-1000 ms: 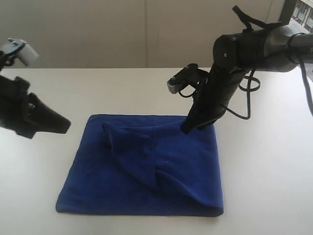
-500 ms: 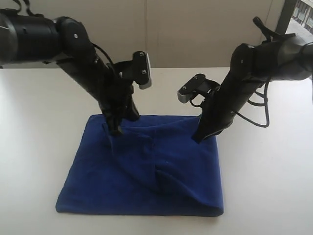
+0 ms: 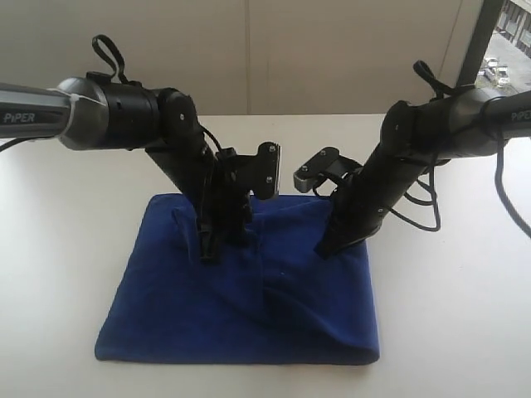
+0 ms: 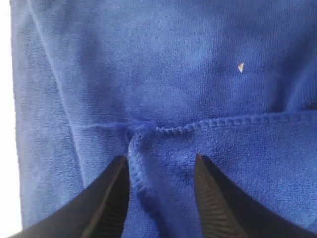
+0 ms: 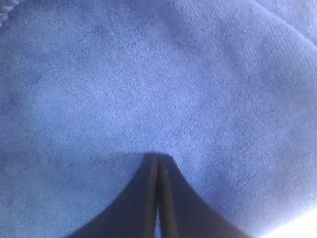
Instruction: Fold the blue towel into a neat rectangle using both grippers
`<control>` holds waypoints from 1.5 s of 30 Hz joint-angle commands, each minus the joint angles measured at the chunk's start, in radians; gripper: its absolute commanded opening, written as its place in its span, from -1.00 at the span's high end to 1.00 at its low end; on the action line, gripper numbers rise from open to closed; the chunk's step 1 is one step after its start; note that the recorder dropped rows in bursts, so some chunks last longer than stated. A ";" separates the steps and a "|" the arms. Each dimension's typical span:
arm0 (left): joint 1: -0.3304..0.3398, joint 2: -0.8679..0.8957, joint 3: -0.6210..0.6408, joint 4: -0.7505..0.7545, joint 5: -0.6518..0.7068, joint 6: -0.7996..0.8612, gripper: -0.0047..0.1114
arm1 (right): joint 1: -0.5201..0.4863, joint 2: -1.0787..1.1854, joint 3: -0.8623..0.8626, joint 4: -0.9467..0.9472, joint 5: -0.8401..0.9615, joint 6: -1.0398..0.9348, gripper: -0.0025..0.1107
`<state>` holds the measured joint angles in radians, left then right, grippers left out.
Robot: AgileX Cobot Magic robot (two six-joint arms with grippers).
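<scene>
blue towel (image 3: 249,307): lying on the white table (image 3: 448,315), roughly square in outline, near edge folded and rounded, far edge straight
top layer: rumpled, with a raised diagonal ridge running from the far left part down toward the middle; not flat, not yet a neat rectangle
left gripper (image 3: 209,249): lowered over the far left part of the towel, at the top of that ridge, arm reaching in from the left
left gripper, close up (image 4: 161,163): jaws spread apart, one black ribbed finger on each side of a strip of cloth, tips still a little above the surface; no squeeze on the cloth visible
stitched hem (image 4: 223,123): running across the left wrist view just beyond the fingertips, turning a corner close to one finger
white speck (image 4: 240,68): small, on the plush beyond the hem; too small to tell what
right gripper (image 3: 325,247): tip down on the far right part of the towel, arm slanting in from the right
right gripper, close up (image 5: 158,157): jaws pressed together with only a thin seam between them, point resting on plain blue plush, nothing visibly pinched
spacing: both grippers on the far half of the towel, well apart, the ridge starting under the left one
cables (image 3: 427,207): black, looping beside the right arm
</scene>
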<state>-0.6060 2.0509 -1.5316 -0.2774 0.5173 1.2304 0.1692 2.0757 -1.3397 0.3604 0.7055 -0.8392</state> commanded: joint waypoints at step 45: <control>-0.004 -0.054 -0.003 0.412 0.503 -0.159 0.29 | -0.006 0.011 0.004 0.008 0.003 -0.009 0.96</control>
<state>-0.6060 2.0086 -1.5331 0.1288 0.9760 1.0772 0.1692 2.0757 -1.3397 0.3753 0.7014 -0.8392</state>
